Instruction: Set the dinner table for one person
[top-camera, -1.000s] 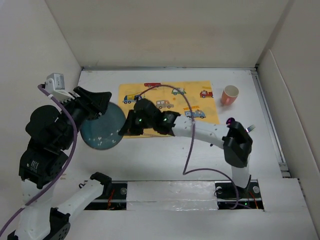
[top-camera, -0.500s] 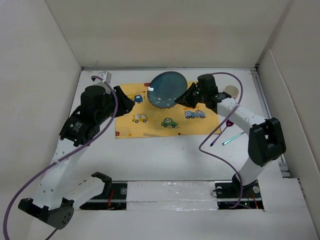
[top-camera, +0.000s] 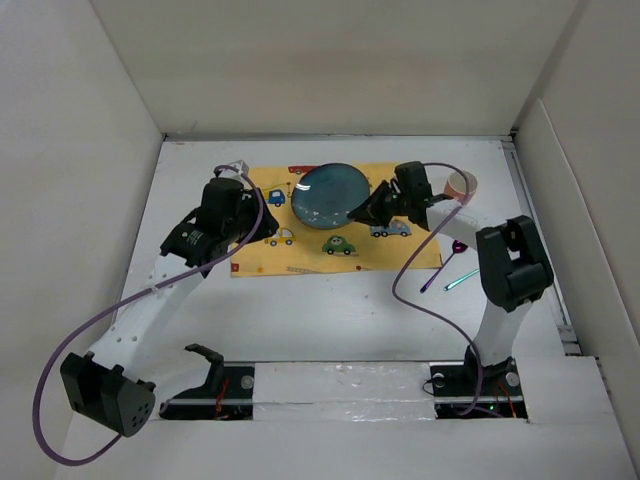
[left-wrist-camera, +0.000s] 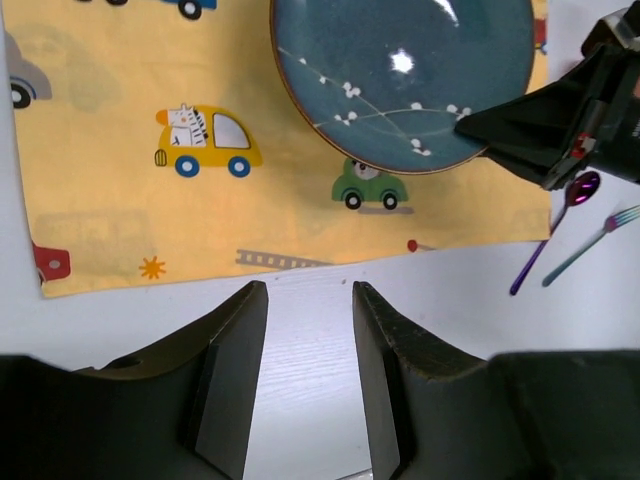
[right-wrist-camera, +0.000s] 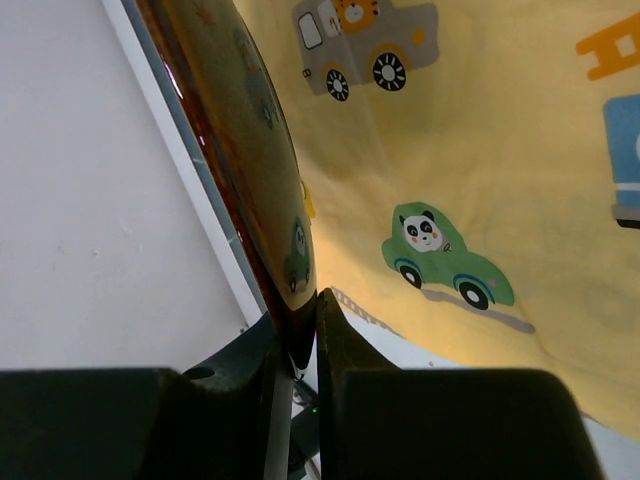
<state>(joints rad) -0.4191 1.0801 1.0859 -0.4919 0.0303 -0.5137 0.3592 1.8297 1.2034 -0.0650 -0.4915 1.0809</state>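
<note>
A dark blue plate (top-camera: 328, 194) with white speckles is over the far middle of the yellow car-print placemat (top-camera: 300, 255), tilted, on the white dinner table (top-camera: 330, 310). My right gripper (top-camera: 368, 211) is shut on the plate's right rim; the right wrist view shows the rim (right-wrist-camera: 240, 170) pinched between the fingers (right-wrist-camera: 305, 335) above the placemat (right-wrist-camera: 480, 150). My left gripper (top-camera: 248, 212) is open and empty, hovering over the mat's left side. In the left wrist view it (left-wrist-camera: 308, 300) hangs above bare table (left-wrist-camera: 310, 380), near the mat's front edge, with the plate (left-wrist-camera: 400, 70) beyond.
A pink cup (top-camera: 461, 185) stands just right of the placemat, behind the right arm. A purple spoon (top-camera: 445, 262) and a teal fork (top-camera: 462, 277) lie on the table at the right, also in the left wrist view (left-wrist-camera: 550, 235). White walls enclose the table.
The right gripper has brought the plate down and slightly nearer over the placemat, less tilted. The left arm has moved right and lower, toward the mat's left side.
</note>
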